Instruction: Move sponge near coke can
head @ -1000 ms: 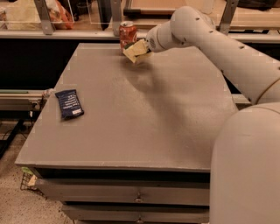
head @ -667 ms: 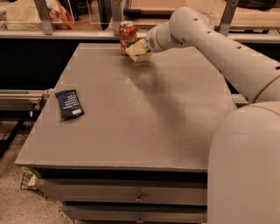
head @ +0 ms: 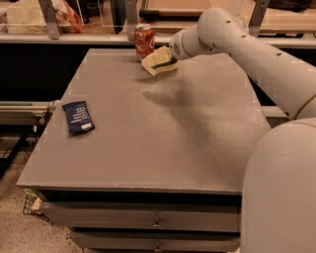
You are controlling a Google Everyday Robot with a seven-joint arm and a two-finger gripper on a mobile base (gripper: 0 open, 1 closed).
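Nearest, at lower right, the robot's rounded white body (head: 279, 197), filling that corner. In front, a grey table (head: 163, 148) with a matte flat top, set over grey drawers (head: 148, 217) with small metal pulls; speckled floor (head: 12, 232) at lower left. On the table's left side, near the edge and well apart from everything else, a dark blue flat packet (head: 78, 116) lying face up. Further in, a soft shadow on the tabletop below the arm's end. Reaching from the right side toward the far middle of the table, the white arm (head: 256, 54), elbow high, forearm sloping down and leftward to a perforated wrist. At its tip the gripper (head: 169, 60), mostly hidden, open at the sponge (head: 156, 62): pale yellow foam, dark green strip, tilted. Just beside the sponge to its left, at the table's far edge, the coke can (head: 144, 42), upright, red with a silver top; contact between the two impossible to tell. Beyond, a dark gap, then a long shelf (head: 74, 37) with metal posts, clear panels and an orange bag (head: 69, 15).
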